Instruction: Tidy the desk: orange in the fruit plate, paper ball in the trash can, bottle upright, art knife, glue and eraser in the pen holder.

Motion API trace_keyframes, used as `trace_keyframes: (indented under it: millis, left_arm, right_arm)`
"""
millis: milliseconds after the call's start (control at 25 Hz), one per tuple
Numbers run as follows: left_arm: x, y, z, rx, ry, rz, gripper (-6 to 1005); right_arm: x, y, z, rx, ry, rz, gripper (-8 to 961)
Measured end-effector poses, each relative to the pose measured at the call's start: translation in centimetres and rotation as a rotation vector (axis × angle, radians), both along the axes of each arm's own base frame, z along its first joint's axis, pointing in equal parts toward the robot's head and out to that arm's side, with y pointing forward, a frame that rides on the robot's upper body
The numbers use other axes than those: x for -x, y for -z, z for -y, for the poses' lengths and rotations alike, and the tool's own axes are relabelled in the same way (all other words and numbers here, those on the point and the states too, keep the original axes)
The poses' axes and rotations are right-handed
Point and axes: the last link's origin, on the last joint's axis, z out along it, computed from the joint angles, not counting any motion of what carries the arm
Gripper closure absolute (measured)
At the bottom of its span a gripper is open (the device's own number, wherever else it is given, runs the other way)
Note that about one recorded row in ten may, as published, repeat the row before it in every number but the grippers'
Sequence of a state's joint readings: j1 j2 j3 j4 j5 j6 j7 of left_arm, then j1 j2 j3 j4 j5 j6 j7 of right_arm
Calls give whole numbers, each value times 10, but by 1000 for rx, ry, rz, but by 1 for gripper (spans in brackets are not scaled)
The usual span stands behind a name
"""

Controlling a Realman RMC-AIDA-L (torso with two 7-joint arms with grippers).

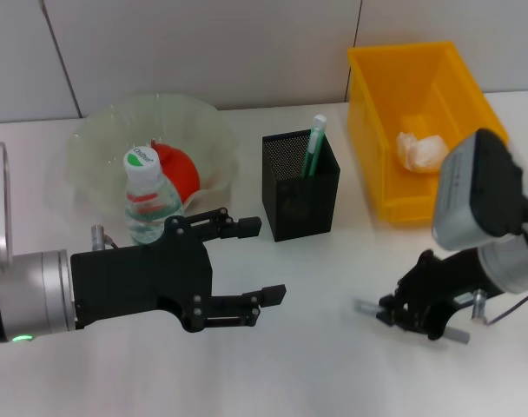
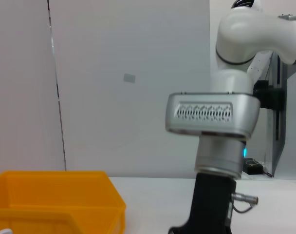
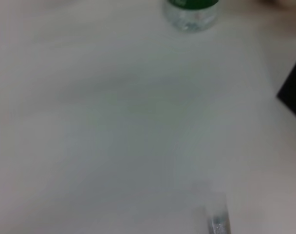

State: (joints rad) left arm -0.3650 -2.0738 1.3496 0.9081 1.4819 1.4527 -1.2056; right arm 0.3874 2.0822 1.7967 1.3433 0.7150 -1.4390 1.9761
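Observation:
The orange [image 1: 179, 167] lies in the clear fruit plate [image 1: 103, 130]. Just in front of the plate the bottle [image 1: 149, 198] stands upright, and its base [image 3: 192, 12] shows in the right wrist view. My left gripper [image 1: 262, 261] hovers open and empty to the right of the bottle. The black mesh pen holder [image 1: 300, 187] holds a green and white stick [image 1: 314, 143], perhaps the glue. The paper ball [image 1: 420, 149] lies in the yellow trash can [image 1: 368, 113]. My right gripper [image 1: 410, 311] holds the grey art knife [image 1: 366, 307] just above the table. The eraser is out of view.
The trash can [image 2: 55, 200] and my right arm [image 2: 211, 122] show in the left wrist view before a white wall. A black corner of the pen holder [image 3: 291, 97] and a grey tip [image 3: 217, 223] show in the right wrist view. The white table [image 1: 316, 365] runs to the front edge.

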Motion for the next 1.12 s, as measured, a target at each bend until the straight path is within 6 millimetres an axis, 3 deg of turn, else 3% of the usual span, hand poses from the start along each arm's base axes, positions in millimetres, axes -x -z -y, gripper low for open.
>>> trace_keyframes:
  millis: [520,800,1120]
  left_arm:
    - [-1,1,0,4,6,-1,186]
    - [-3,6,1,12,10,-12,187]
    - [-7,9,2,18,20,-5,186]
  right_arm:
    - [39,-46,-3,-193,-121,-62,811]
    - [78,-89,-2,-342,-234,-266,806]
    - [91,-116,9,-404,-342,-428,801]
